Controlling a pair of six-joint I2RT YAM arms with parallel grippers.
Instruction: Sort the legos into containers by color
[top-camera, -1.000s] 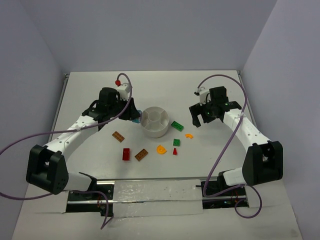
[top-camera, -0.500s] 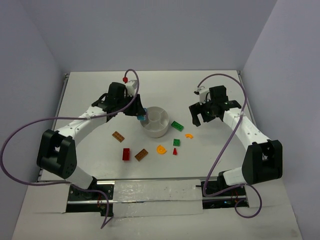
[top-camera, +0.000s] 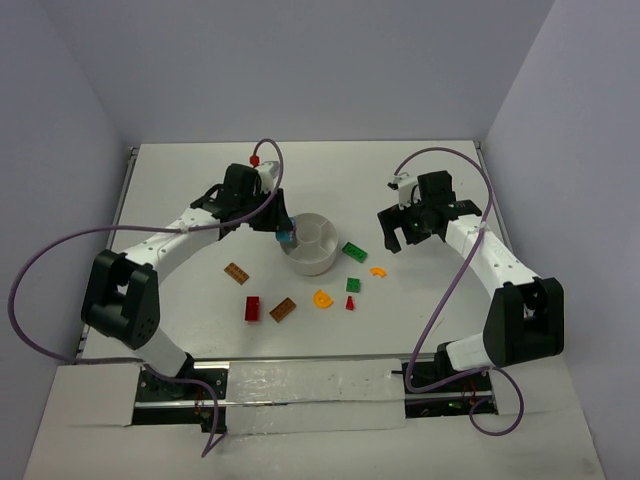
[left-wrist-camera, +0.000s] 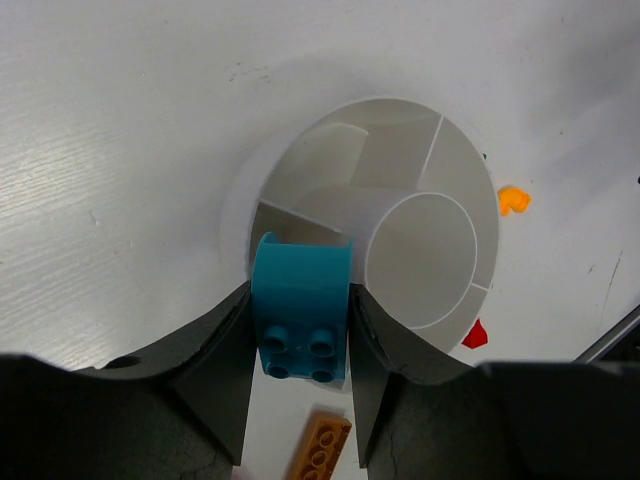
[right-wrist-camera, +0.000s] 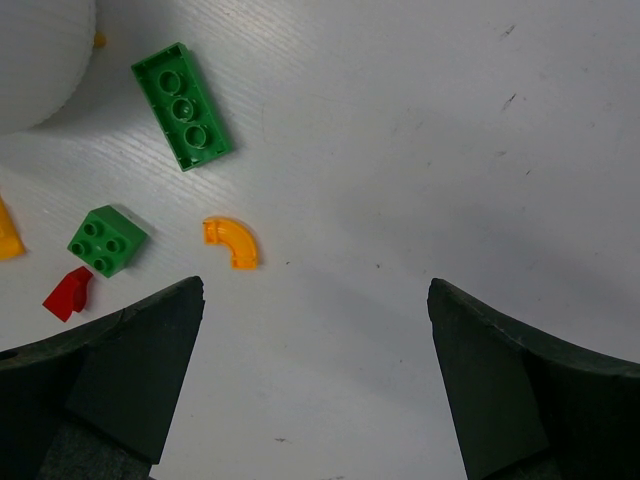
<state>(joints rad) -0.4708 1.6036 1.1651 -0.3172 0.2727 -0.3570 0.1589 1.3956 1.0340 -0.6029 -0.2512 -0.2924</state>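
Note:
My left gripper (left-wrist-camera: 300, 330) is shut on a teal lego (left-wrist-camera: 300, 318) and holds it over the near rim of the white dish (left-wrist-camera: 455, 170); in the top view the gripper (top-camera: 283, 236) is at the dish's left edge (top-camera: 320, 265). The dish's compartments look empty. My right gripper (right-wrist-camera: 315, 300) is open and empty above bare table, right of the dish (top-camera: 393, 240). Below it lie a green plate (right-wrist-camera: 182, 106), a small green brick (right-wrist-camera: 106, 240), a yellow-orange curved piece (right-wrist-camera: 232, 242) and a red piece (right-wrist-camera: 68, 293).
In the top view, loose legos lie in front of the dish: a brown-orange plate (top-camera: 237, 272), a red brick (top-camera: 251, 308), a brown-orange brick (top-camera: 283, 309), a yellow-orange piece (top-camera: 322, 298). Walls enclose the table on three sides.
My left gripper has carried the teal lego rightwards from beside the dish to over its left rim. The right arm has hardly moved.

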